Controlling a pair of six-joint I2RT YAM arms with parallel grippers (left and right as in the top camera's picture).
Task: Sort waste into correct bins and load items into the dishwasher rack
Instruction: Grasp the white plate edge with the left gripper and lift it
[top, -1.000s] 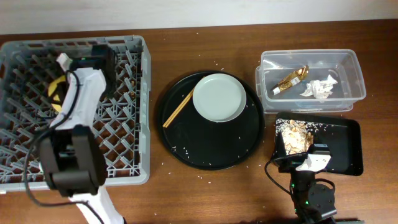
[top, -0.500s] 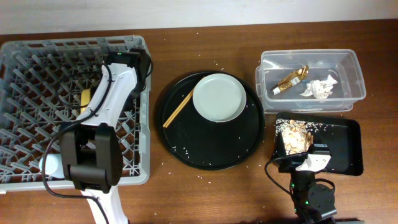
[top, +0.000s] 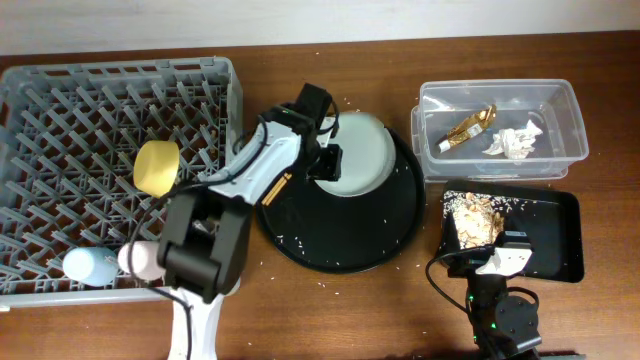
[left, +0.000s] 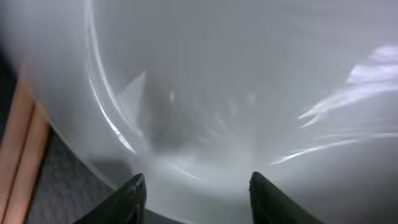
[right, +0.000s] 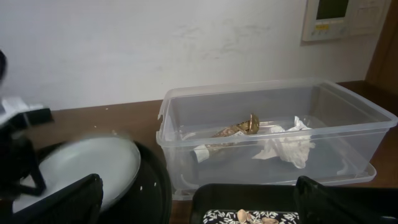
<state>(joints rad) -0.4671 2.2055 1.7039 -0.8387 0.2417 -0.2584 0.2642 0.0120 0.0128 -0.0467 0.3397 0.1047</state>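
Change: the left pincer (top: 323, 158) has left the dishwasher rack (top: 60, 110) and swung across to the plate (top: 365, 150), leaving the yellow bowl (top: 157, 167) tipped among the pegs.
Meaning: the bowl counts as loaded, and the plate is probably next.
Left pincer: jaws apart and holding nothing, hovering over the plate's 9 o'clock rim.
Plate: pale grey-green, smooth, glossy and bare. It sits tilted at 1 o'clock on the round black tray (top: 370, 240).
Chopsticks (top: 283, 180): at 10 o'clock on that tray, just beside the plate.
Right pincer (right: 199, 202): spread wide and idle, at the worktop's 5 o'clock corner.
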